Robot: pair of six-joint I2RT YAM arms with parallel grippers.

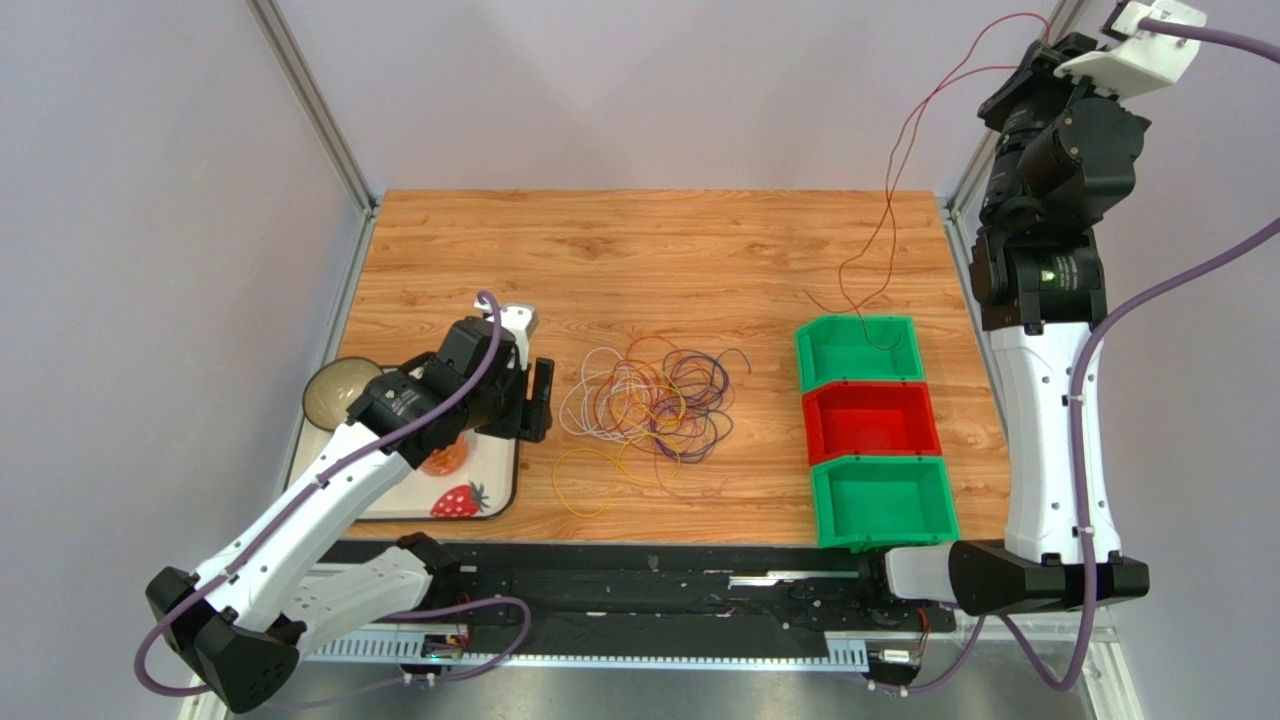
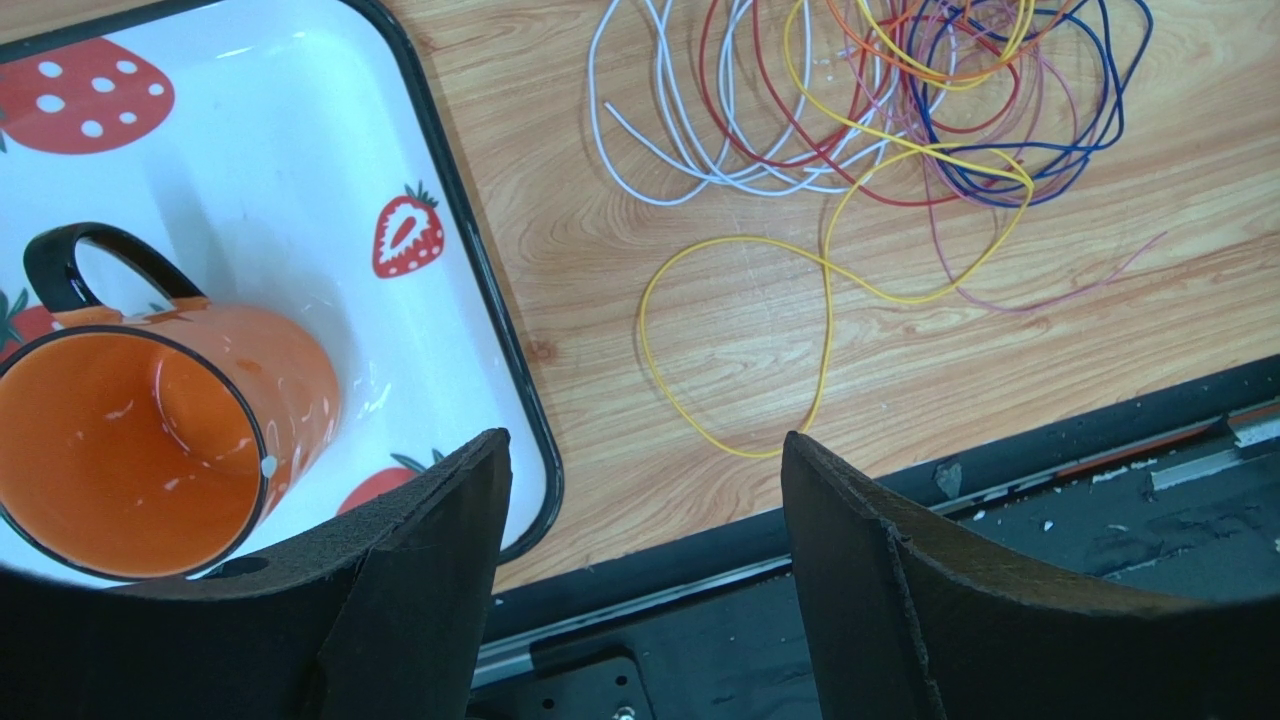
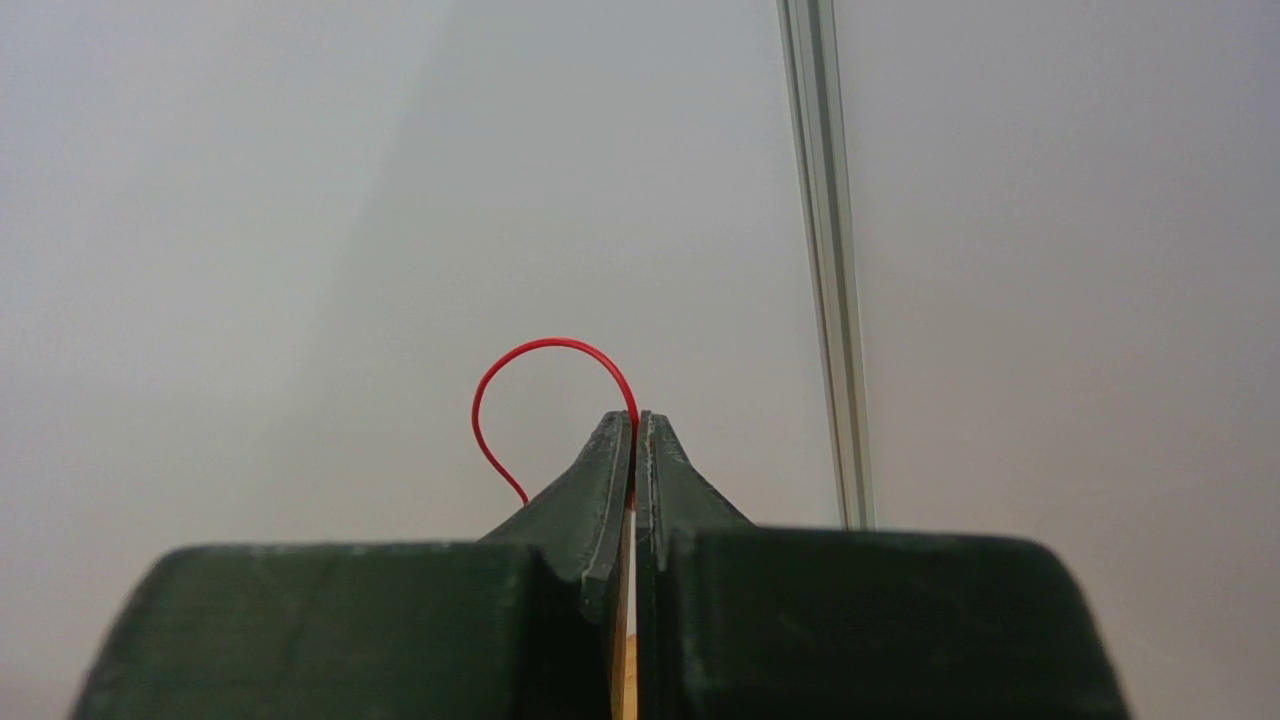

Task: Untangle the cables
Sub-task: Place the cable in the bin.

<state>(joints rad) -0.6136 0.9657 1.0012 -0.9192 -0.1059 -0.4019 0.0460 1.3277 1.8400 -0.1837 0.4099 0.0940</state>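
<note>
Cables (image 1: 654,405): loose tangle of purple, orange, yellow and white loops, mid-worktop (image 1: 676,255), between tray (image 2: 301,150) and row of bins (image 1: 869,423); one yellow loop spilled toward near edge. Red cable (image 1: 899,165): single strand, apart from tangle, hanging down to far green bin (image 1: 857,353). Right end effector (image 3: 633,425): clenched on red cable, raised high at far right. Left end effector (image 2: 643,443): released, empty, low beside tray holding orange mug (image 2: 135,450).
</note>
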